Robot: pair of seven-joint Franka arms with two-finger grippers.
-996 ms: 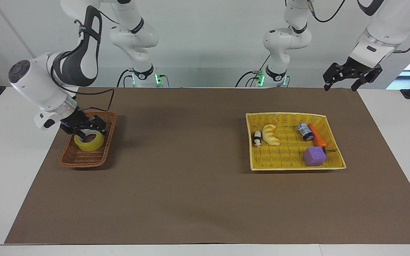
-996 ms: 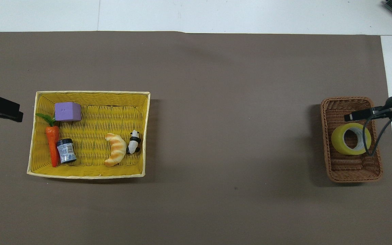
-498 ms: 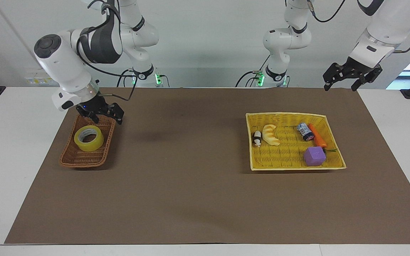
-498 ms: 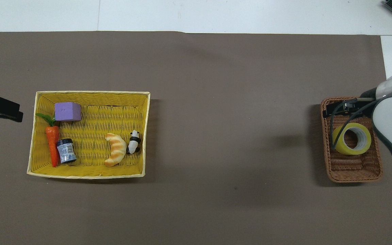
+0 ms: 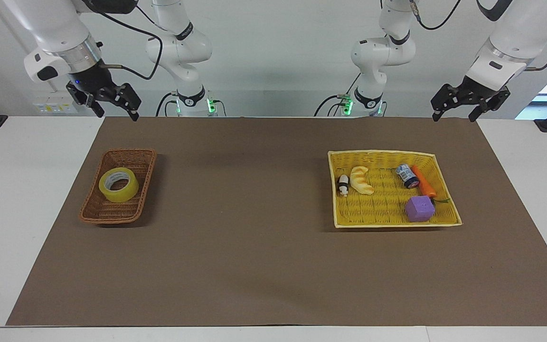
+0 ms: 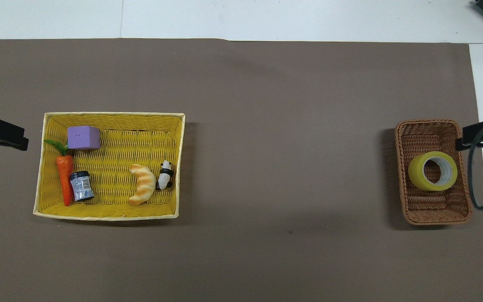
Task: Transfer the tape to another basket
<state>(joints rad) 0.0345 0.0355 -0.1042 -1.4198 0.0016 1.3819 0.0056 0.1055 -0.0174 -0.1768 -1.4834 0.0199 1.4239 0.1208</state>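
Brown paper sheet [image 5: 264, 266] covers a white table. Wide ring-shaped roll of translucent yellow packing tape [image 5: 118, 185] with a white-grey inner core lies flat, hole up, in the small narrow dark brown woven wicker basket [image 5: 94, 214] with sloping sides, toward the right arm's end of the table. Tape sits mid-basket.

Right gripper [image 5: 112, 108] hangs raised over the table's robot-side edge, close beside the wicker basket but high above it, fingers spread, holding nothing. Left gripper [image 5: 454, 112] waits raised at the left arm's end, fingers spread, empty. Overhead view cuts both grippers at the frame edges; only dark tips show.

Larger bright yellow woven basket [image 5: 392, 221] holds a purple cube [image 5: 419, 209], orange carrot toy [image 5: 424, 182], croissant [image 5: 361, 180], panda figure [image 5: 343, 185] and small jar [image 5: 407, 175]. Jar label print illegible.
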